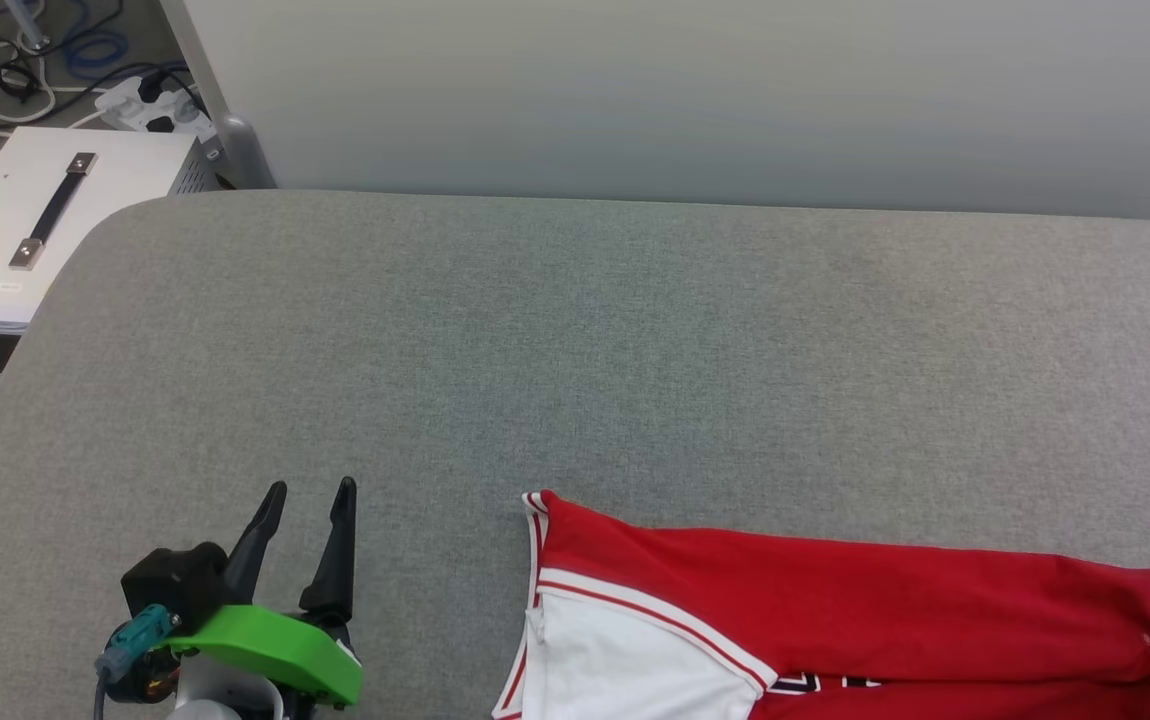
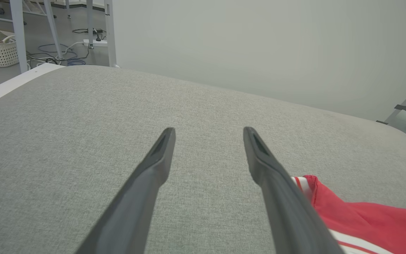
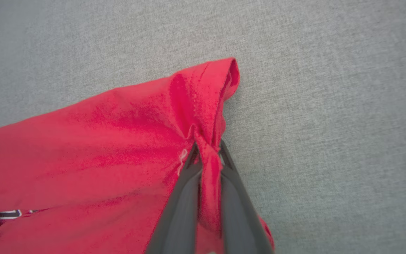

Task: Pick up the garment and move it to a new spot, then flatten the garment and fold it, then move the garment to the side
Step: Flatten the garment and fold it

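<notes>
One garment [image 1: 835,600], lying at the table's [image 1: 575,330] near right. Right gripper [image 3: 207,150] clamped on a pinched fold of its red edge, probably for lifting. Left gripper [image 1: 311,487] spread, empty, apart from the collar end, likely awaiting its turn.

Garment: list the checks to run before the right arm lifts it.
1. Right jaws shut on a pinch of the garment at its red edge: ok.
2. Left jaws open, holding nothing: ok.
3. Left jaws apart from the garment's white sleeve: ok.
4. Garment lying flat on the grey surface: not ok, it bunches at the pinch.
5. How many layers the pinch holds: cannot tell.
</notes>
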